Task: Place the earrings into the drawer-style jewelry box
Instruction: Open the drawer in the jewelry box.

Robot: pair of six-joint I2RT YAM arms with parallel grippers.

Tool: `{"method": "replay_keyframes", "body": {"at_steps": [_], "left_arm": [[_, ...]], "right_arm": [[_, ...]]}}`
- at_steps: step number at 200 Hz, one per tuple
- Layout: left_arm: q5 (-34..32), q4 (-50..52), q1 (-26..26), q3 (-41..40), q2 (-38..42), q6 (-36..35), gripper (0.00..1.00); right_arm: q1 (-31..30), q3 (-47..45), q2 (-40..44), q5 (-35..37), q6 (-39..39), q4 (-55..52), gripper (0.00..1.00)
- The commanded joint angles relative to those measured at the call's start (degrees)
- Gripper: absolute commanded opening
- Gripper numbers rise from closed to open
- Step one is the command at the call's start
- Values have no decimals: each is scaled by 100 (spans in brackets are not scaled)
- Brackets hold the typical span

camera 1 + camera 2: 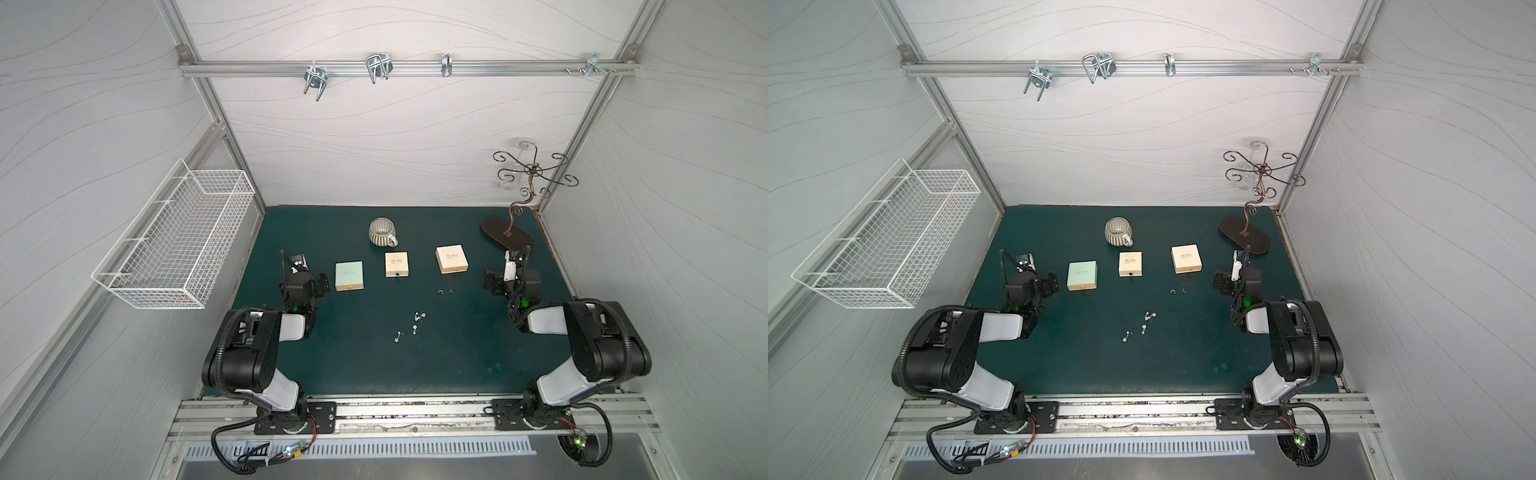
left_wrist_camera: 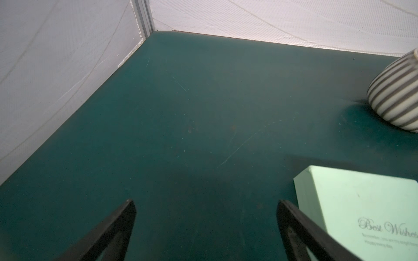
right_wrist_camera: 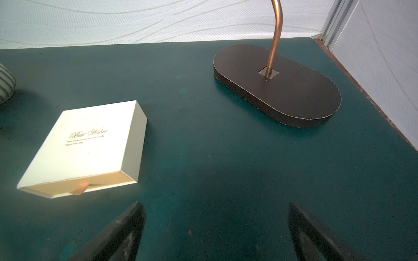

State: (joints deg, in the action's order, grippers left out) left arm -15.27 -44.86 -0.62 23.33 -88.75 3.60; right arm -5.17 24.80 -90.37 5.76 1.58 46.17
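On the counter [image 1: 374, 365], a mint-green box [image 1: 349, 275] sits left of the middle cream box [image 1: 396, 264], a second cream box [image 1: 451, 259] right of it, one striped mug [image 1: 382, 232] just behind it and one jewelry stand [image 1: 508, 239] farther right. The earrings [image 1: 419, 316], roughly six, lie loose in front of the middle cream box, two nearer the right one. The left gripper [image 2: 205, 203] and right gripper [image 3: 217, 205], flanking the three boxes, are both spread wide, empty.

Left arm [image 1: 249, 351], right arm [image 1: 598, 345]: black joints, white shells, ribbed black cables, green lights. Left pincer [image 2: 205, 201], right pincer [image 3: 215, 203]: black, tapered.
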Motion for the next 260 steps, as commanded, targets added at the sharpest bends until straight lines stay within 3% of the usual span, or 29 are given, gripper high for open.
{"method": "replay_keyframes", "body": {"at_steps": [1,127,142,152,161,178,199,236,260], "left_arm": [[99,-133,62,147,16,-15,100],[5,-233,62,99,113,2,95],[-38,1081,62,487,663,98,95],[-40,2642,62,1053,1089,457,95],[182,3422,47,1400,1354,671,92],[740,3940,-140,1667,1819,701,99],[1094,4239,-657,1911,2145,483,99],[2043,4994,-1579,2931,1418,295,99],[2017,5662,-2097,3932,438,-77,99]], "right_arm": [[-10,16,-20,6,-106,111,99],[-57,-35,74,168,-99,159,99],[-257,19,494,356,-273,-259,99],[-437,248,864,576,-317,-1103,99],[-549,533,1167,719,-100,-1978,99],[-608,896,1650,484,222,-3129,99],[-595,1190,2087,-70,685,-4191,100],[-570,1406,2097,-1521,1876,-4925,99],[-515,1120,1953,-2121,2683,-4502,97]]}}
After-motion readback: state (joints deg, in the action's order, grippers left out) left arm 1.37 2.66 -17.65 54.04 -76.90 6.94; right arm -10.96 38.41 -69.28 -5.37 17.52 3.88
